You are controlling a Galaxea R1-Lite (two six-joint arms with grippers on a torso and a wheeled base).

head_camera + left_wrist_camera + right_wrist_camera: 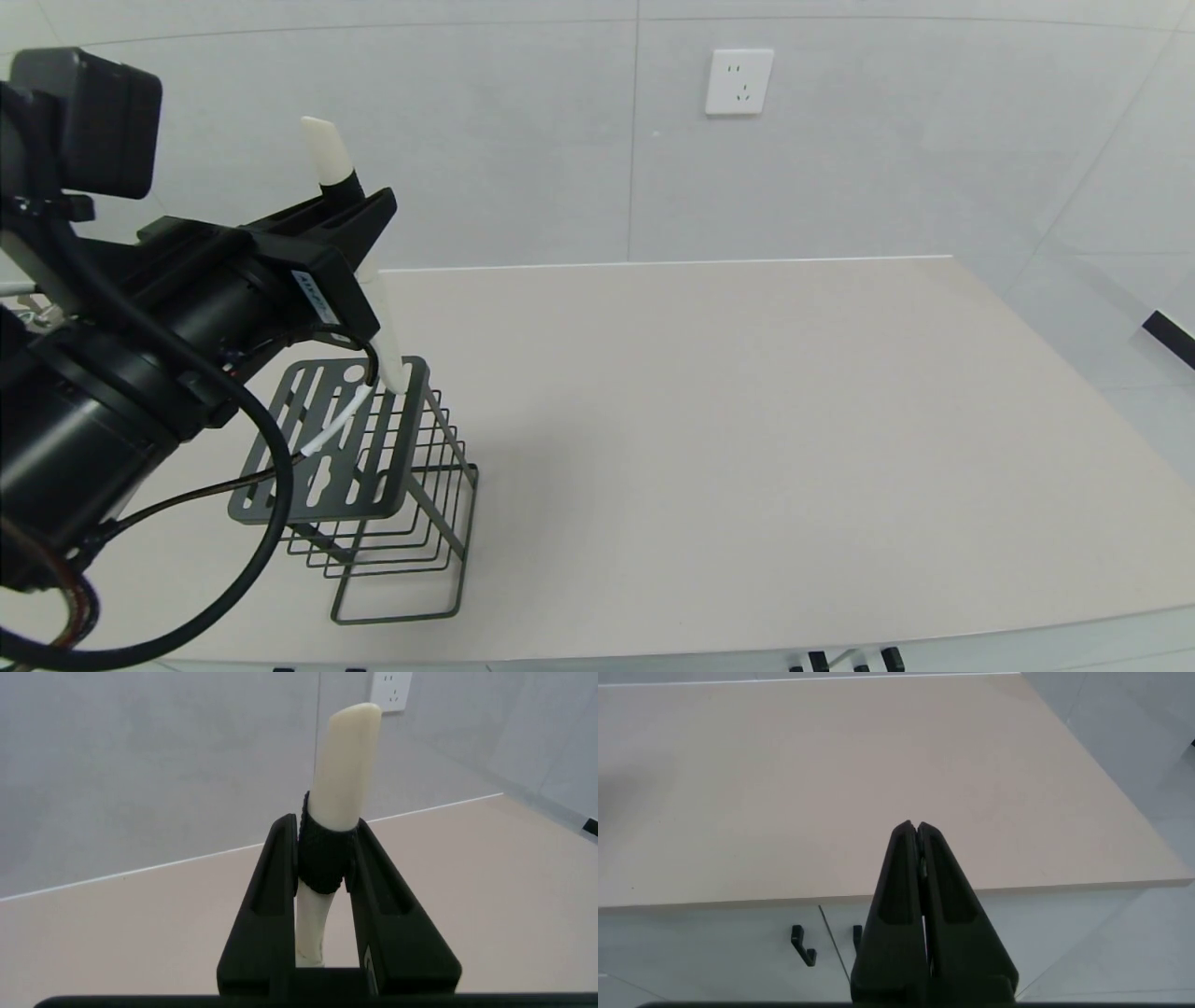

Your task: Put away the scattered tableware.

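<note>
White utensil (324, 149) in left tool (358, 201), tip at dark rack (317, 511) top

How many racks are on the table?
1. The rack stands on the left part of the table, under the utensil held by the left gripper.

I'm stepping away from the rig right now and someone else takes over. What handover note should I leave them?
Left gripper: shut on the white utensil, held near upright above the rack.
Right gripper: shut, holding nothing, by the near edge of the table.
Things: the dark wire rack stands on the table's left part. The utensil's lower end is at the far corner of the rack's slotted top; whether it is in a slot cannot be told.
Done: utensil lifted and brought to the rack.
Left: seat it in the rack and release it.
</note>
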